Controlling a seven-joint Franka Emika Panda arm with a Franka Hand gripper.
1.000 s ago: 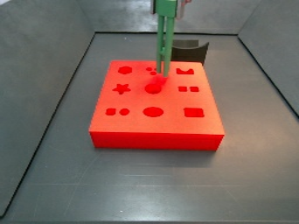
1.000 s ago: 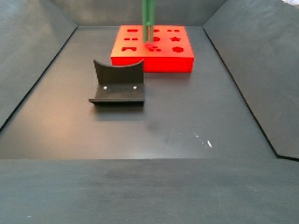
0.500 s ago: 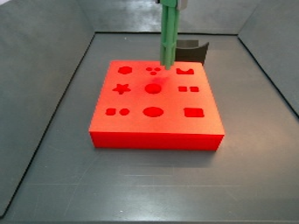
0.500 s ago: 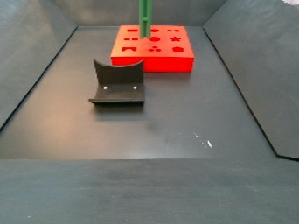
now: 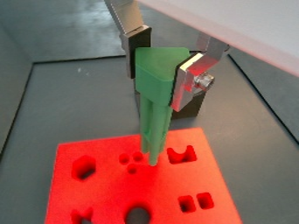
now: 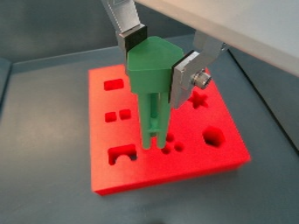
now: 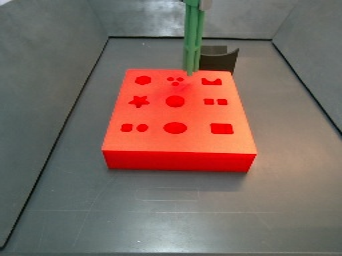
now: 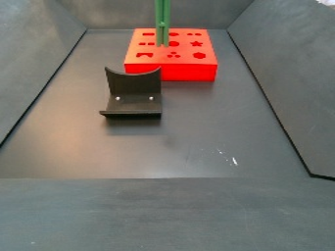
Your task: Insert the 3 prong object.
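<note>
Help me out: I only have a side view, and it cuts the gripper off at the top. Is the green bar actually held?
Observer: Yes. In both wrist views the gripper is above the red block, with its fingers clamped on the top of the 3 prong object.
Operator: Where do the prongs point?
Observer: Straight down, with their tips close beside the three small holes.
Operator: Are they in?
Observer: Not seated. The split between the prongs shows above the block's face. I cannot tell whether the tips touch it.
</note>
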